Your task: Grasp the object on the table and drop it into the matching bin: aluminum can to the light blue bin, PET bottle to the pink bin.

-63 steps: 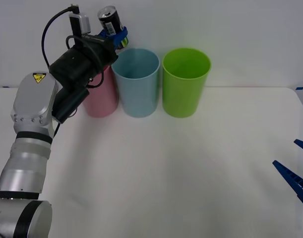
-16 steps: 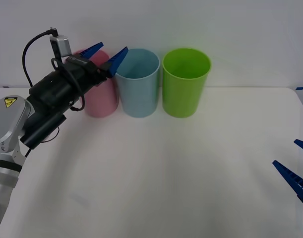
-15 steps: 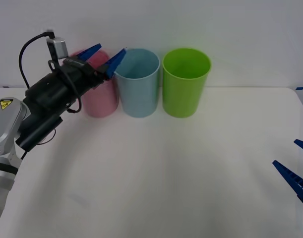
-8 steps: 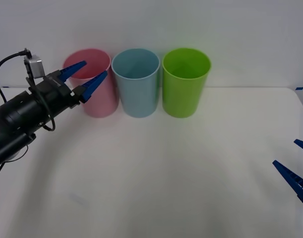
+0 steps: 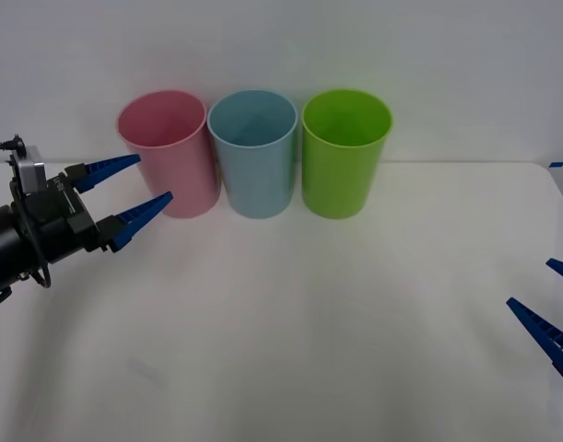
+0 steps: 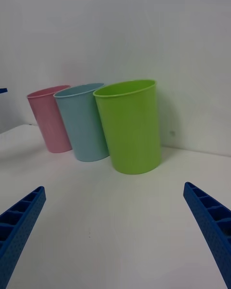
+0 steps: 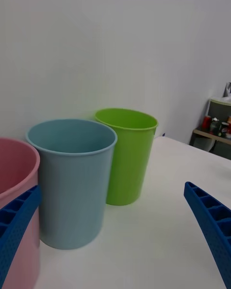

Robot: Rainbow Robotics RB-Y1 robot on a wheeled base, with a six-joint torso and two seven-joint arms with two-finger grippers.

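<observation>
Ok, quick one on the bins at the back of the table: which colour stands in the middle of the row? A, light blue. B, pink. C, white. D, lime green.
A: in the front view the light blue bin stands between the pink bin on its left and the lime green bin on its right.
</observation>
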